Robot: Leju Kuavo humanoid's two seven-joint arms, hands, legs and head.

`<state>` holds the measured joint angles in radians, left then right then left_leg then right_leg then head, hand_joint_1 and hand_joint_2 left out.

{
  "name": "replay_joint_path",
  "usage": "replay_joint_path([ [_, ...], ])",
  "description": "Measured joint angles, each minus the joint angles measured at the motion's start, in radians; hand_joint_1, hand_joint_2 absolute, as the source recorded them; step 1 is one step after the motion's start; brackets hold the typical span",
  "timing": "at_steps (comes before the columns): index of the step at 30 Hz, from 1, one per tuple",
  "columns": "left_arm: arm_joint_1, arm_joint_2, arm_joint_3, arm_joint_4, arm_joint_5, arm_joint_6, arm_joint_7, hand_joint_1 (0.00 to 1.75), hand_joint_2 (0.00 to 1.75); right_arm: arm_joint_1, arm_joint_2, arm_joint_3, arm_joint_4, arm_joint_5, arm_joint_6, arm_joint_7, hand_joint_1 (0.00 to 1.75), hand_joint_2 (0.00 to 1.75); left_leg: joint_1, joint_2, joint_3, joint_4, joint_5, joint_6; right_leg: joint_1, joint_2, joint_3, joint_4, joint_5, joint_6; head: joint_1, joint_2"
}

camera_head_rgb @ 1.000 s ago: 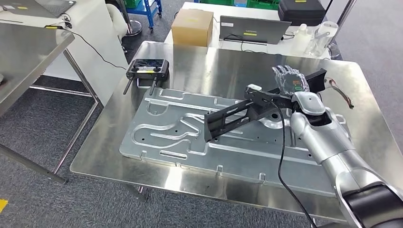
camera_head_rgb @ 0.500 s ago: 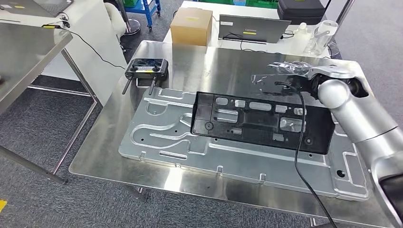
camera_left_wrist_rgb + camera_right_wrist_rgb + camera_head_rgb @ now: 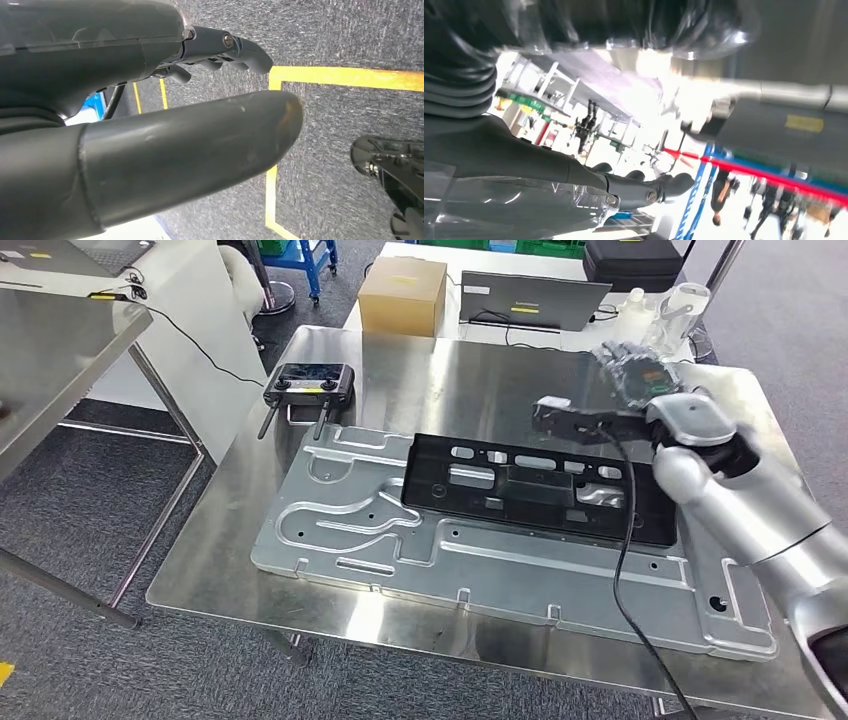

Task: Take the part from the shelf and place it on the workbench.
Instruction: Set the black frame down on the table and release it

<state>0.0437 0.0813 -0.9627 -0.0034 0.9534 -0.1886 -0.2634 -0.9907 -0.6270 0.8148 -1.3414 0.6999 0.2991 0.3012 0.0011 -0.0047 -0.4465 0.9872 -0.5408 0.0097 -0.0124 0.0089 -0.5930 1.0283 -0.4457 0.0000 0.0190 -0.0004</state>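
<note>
The part (image 3: 540, 490), a long flat black plastic panel with several cut-outs, lies flat on the big embossed metal plate (image 3: 350, 520) that covers the steel workbench (image 3: 420, 370). My right hand (image 3: 635, 375) hovers just beyond the part's far right corner with fingers spread, holding nothing; the right wrist view shows the same hand (image 3: 574, 180) with fingers stretched out and nothing in them. My left hand (image 3: 150, 100) hangs over grey carpet, thumb and fingers extended, nothing held.
A black remote controller (image 3: 311, 383) sits at the plate's far left corner. Beyond the bench stand a cardboard box (image 3: 405, 295), a laptop (image 3: 535, 300) and clear bottles (image 3: 660, 315). A black cable (image 3: 620, 560) trails from my right wrist. Another steel table (image 3: 60, 340) stands left.
The part went from tilted up in my right hand to lying flat on the plate. My right hand has let go and lifted toward the far side, fingers spread.
</note>
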Motion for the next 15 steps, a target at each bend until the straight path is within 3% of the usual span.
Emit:
replay_joint_path([
  [4,-0.007,-0.003,0.000,0.000,0.000,0.003,0.004,0.00,0.00,0.130,0.065,-0.066,-0.007,0.125,-0.113,-0.007,0.00,0.00,0.000,-0.002,-0.001,0.000,0.000,0.000,0.000,-0.003,0.000,0.000,0.000,0.000,0.000,0.000],
  [9,-0.005,-0.007,0.000,0.000,-0.001,0.008,0.005,0.00,0.00,0.223,0.102,-0.159,-0.043,0.210,-0.174,-0.012,0.00,0.00,0.000,-0.004,-0.002,0.000,0.001,0.000,0.001,-0.005,-0.001,0.000,-0.001,0.000,0.000,0.000],
  [15,-0.003,-0.012,-0.001,0.000,-0.016,0.021,0.001,0.00,0.00,0.386,0.139,-0.323,-0.201,0.395,-0.403,-0.066,0.00,0.00,0.000,-0.004,-0.002,0.000,0.000,0.000,0.000,-0.006,-0.001,0.000,-0.001,0.000,0.000,0.000],
])
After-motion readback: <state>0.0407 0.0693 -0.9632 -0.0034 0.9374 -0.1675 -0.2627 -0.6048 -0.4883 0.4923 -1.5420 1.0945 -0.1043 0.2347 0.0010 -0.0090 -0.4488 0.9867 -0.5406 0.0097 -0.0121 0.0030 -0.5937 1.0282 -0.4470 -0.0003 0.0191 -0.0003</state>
